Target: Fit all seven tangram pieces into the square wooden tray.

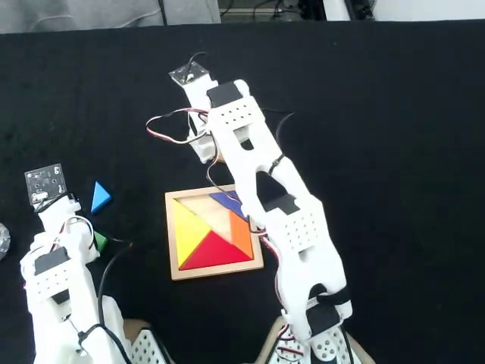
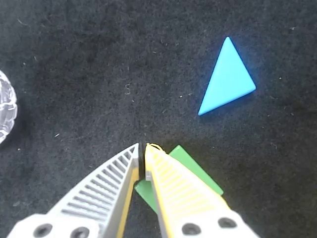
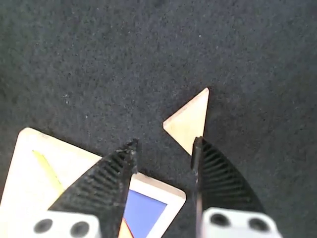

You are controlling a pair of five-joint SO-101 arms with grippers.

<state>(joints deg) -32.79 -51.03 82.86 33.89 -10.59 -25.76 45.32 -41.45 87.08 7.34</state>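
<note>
Your right gripper [image 3: 165, 144] hangs over the black counter [image 1: 394, 152] just beyond the far edge of the square wooden tray [image 1: 215, 272]. Its jaws are spread, and the small pale wooden triangle [image 3: 190, 124] lies outside the tray with one corner tucked under one jaw tip. That offset is your main risk. If you close from here, I expect that jaw to ride onto the flat piece and skid or flip it rather than pinch it. Centre the gap over the triangle first.

The tray holds a yellow triangle [image 1: 189, 227], a red triangle [image 1: 216, 250], an orange piece [image 1: 241, 233] and a dark blue piece [image 1: 227, 200], with a bare patch between them. The right arm crosses that side of the tray in the high view, so a misaligned drop could go unnoticed.

Towards the counter's left edge, your left gripper [image 2: 143, 148] has its jaws pressed together above the green flat piece [image 2: 195, 171]. You cannot grasp it that way, and lowering may only shove it along the counter. The light blue triangle [image 2: 227, 79] waits nearby, well clear of the tray.
</note>
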